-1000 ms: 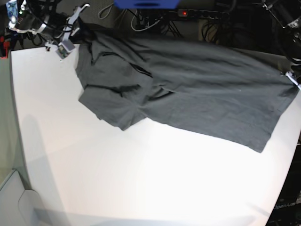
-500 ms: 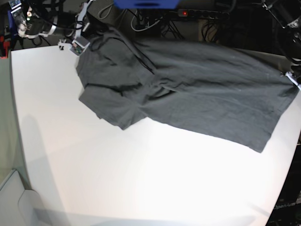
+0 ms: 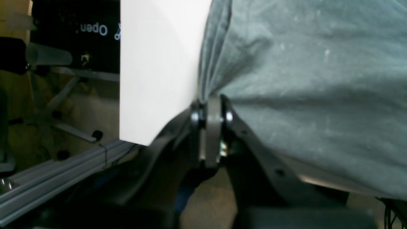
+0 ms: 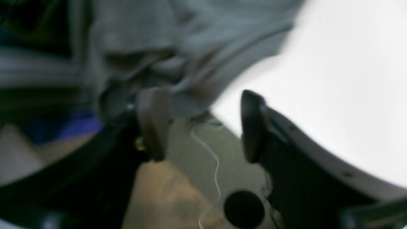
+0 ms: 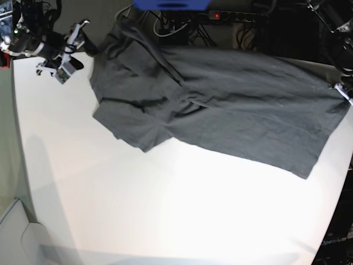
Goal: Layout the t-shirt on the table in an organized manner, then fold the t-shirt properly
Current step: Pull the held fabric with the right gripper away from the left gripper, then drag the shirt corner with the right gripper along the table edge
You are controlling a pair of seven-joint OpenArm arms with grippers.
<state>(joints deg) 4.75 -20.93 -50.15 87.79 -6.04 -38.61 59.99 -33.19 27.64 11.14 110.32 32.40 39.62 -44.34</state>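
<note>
Base looks down; both wrist views sit close, sharing the t-shirt [image 5: 220,105].

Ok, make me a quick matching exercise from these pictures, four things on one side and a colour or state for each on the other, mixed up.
Things:
1. t-shirt
2. table
3. left gripper
4. right gripper

States:
A. open, holding nothing
B. white
C. dark grey, spread across the far side
D. shut on the shirt's edge

Pairs: 1-C, 2-B, 3-D, 4-A

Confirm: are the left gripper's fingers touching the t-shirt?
Touching. The left wrist view shows the left gripper shut, with the t-shirt hem running straight down between its fingers at the table edge.
</note>
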